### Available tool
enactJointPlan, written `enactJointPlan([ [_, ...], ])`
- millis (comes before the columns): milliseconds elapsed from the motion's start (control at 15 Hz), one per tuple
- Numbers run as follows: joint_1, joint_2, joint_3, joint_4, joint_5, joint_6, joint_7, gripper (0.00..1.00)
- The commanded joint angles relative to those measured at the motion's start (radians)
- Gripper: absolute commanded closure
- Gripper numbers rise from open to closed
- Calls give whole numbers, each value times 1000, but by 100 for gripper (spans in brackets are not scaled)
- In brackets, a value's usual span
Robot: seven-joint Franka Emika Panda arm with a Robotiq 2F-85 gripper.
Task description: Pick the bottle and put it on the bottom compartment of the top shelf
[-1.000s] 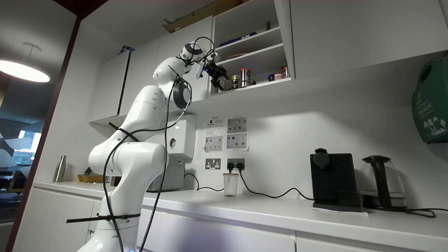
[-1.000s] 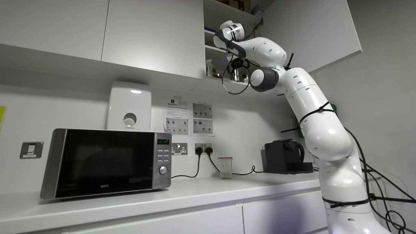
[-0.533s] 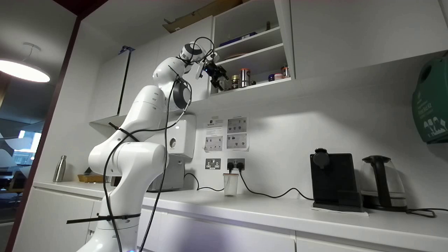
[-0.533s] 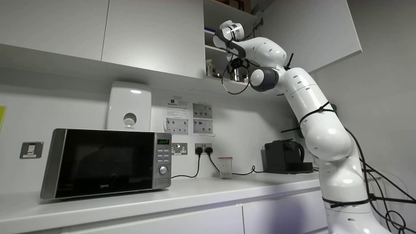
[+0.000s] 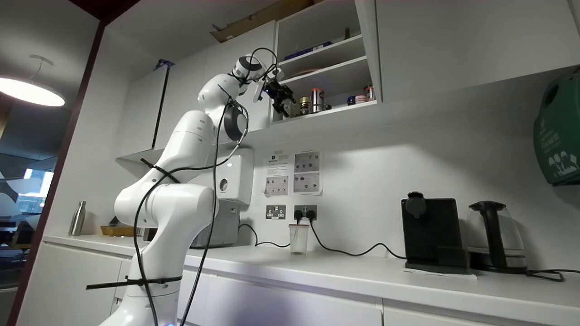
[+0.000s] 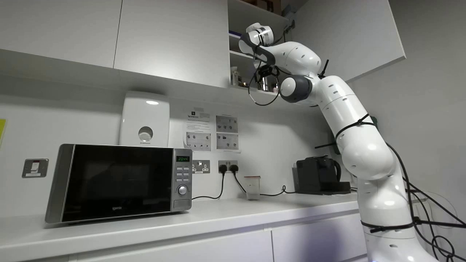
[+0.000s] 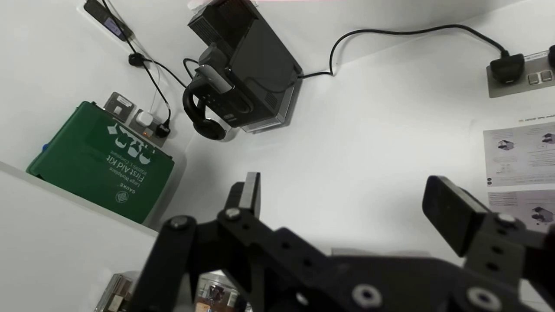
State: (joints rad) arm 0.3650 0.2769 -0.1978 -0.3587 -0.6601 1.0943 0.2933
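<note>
Black fingers (image 7: 453, 214) spread wide, white wall (image 7: 364, 173) showing between them in wrist view. Pale slim bottle (image 6: 234, 76) standing upright in lower compartment (image 5: 344, 86) of white cabinet (image 5: 317, 27), upper middle of frame in exterior view; left of fingers there, near, gap visible between.

That end effector (image 7: 348, 202) looks mostly black, that arm (image 6: 369, 156) white with dark grey joints (image 6: 302, 89), the first-aid box (image 7: 92, 159) green with white markings (image 7: 133, 151), the coffee machine (image 5: 430, 228) black, the tabletop (image 5: 353, 267) white, the microwave (image 6: 120, 180) silver and black
</note>
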Motion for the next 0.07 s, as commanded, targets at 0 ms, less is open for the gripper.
enactJointPlan([
  [0, -10, 0, 20, 0, -10, 0, 1, 0],
])
